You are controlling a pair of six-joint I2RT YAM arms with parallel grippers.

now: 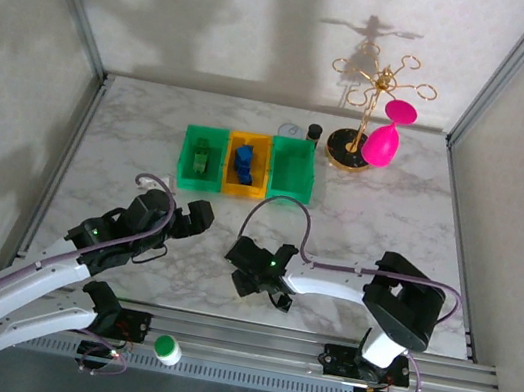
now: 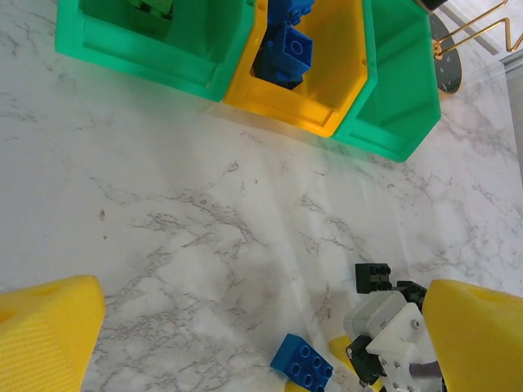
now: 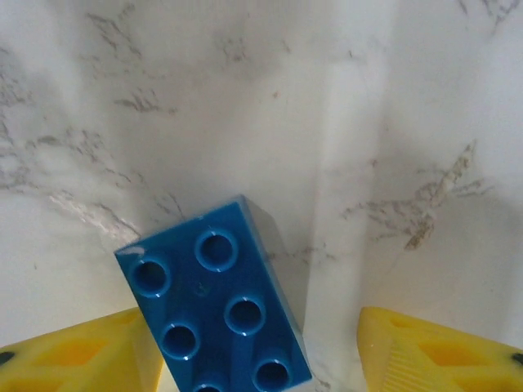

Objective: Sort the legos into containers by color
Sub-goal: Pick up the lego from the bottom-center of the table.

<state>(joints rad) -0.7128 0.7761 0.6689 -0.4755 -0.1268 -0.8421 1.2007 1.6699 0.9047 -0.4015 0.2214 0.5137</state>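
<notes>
While the right end effector (image 3: 253, 322) straddled a loose blue lego (image 3: 216, 314) on the worktop (image 3: 368, 122), on the near side of the yellow-orange bin (image 1: 242, 193), its jaws stood partly open. One pad appeared to touch the brick and the other stood apart from it, so nothing was gripped.

For a sound pick, the brick should probably be centred between the pads and squared to them before closing. It sat skewed and might twist out.

That bin held blue legos (image 2: 282, 49), which made it the likely target.

The left end effector (image 2: 261, 327), also nearer than the bin, hung wide open and held nothing.

No brand, label or writing was legible.
</notes>
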